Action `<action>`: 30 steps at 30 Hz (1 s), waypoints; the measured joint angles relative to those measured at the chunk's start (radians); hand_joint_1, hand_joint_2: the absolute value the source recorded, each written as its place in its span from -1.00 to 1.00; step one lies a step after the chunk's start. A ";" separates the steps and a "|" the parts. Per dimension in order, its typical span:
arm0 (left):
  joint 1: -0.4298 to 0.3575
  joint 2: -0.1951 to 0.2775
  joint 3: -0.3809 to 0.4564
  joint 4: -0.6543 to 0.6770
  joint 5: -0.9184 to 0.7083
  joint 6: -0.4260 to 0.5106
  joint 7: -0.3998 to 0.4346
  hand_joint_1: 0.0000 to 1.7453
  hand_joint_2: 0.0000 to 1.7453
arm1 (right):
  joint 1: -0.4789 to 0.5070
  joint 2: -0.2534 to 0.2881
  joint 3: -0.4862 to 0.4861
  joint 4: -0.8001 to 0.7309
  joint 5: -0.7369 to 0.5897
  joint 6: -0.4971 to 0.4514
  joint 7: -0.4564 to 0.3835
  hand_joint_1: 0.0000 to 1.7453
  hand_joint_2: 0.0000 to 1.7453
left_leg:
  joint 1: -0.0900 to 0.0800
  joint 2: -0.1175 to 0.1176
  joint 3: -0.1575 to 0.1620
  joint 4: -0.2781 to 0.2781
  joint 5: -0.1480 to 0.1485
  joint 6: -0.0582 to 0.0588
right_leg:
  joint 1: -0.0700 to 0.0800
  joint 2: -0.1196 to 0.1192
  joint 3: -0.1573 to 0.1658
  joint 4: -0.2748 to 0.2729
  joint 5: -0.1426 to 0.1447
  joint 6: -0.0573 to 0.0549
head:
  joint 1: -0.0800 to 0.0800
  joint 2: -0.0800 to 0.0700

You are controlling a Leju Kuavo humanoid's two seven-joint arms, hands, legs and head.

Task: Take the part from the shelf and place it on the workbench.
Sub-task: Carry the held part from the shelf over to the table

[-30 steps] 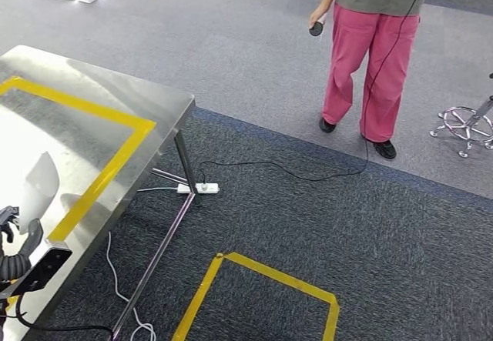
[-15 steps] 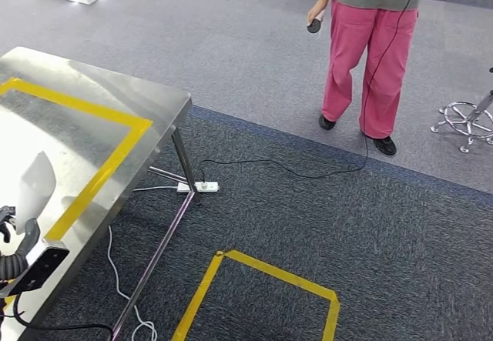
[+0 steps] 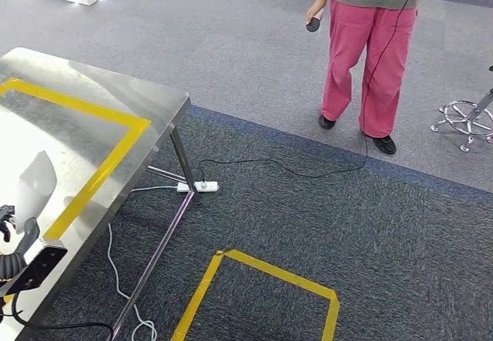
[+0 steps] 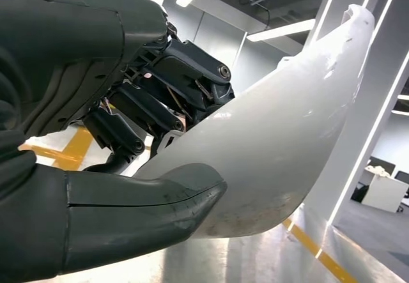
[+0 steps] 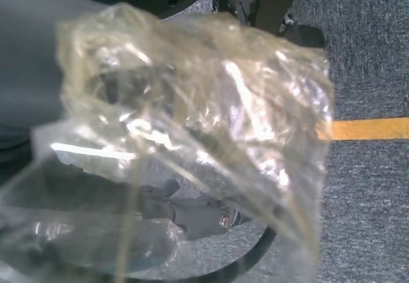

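While white part (image 4: 289,136) is held in left hand (image 4: 110,136), pinched between thumb and dark fingers (image 4: 159,114), it is carried over steel workbench (image 3: 116,98). Long axis is pointed away from hand, above yellow tape frame (image 3: 105,175). Bench edge is near; room is left inward. Right hand: state cannot be told.

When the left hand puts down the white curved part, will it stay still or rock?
The white part looks a stiff, glossy shell, so probably slippery. Its rounded underside may rock on the steel workbench. The left hand should release slowly.
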 joint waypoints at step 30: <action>0.000 0.000 -0.001 0.000 0.017 -0.003 -0.006 1.00 1.00 | 0.000 0.000 0.006 0.000 -0.003 0.000 0.000 -1.00 -1.00 | 0.000 0.000 -0.002 0.000 0.002 -0.001 | 0.000 0.000 -0.002 0.000 0.000 -0.001 | 0.000 0.000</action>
